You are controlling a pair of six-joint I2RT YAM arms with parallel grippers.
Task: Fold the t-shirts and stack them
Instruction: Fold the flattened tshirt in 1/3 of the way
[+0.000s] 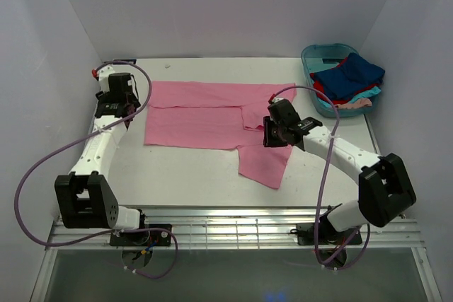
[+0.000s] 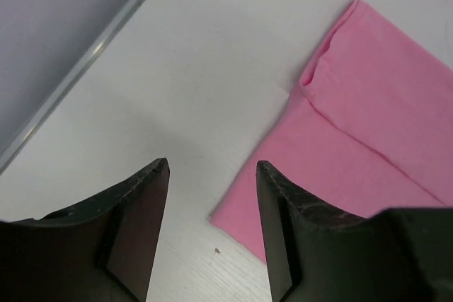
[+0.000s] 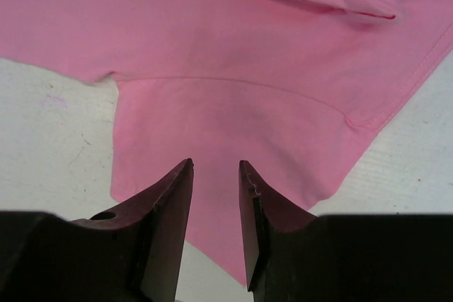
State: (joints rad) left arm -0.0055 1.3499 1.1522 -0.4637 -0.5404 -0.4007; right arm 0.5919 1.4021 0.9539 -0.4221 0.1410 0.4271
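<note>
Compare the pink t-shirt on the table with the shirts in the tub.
The pink t-shirt lies flat and partly folded on the table; the tub shirts sit crumpled in a heap. The pink t-shirt is alone and one colour; the tub shirts are several: dark blue, red, turquoise and pale pink. Both are soft cloth.

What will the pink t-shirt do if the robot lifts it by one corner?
The soft pink cloth t-shirt would probably droop and hang floppy, since it lies flat with soft folds. It looks thin, so it is likely light. Pushed, it would probably bunch up on the white table rather than slide.
</note>
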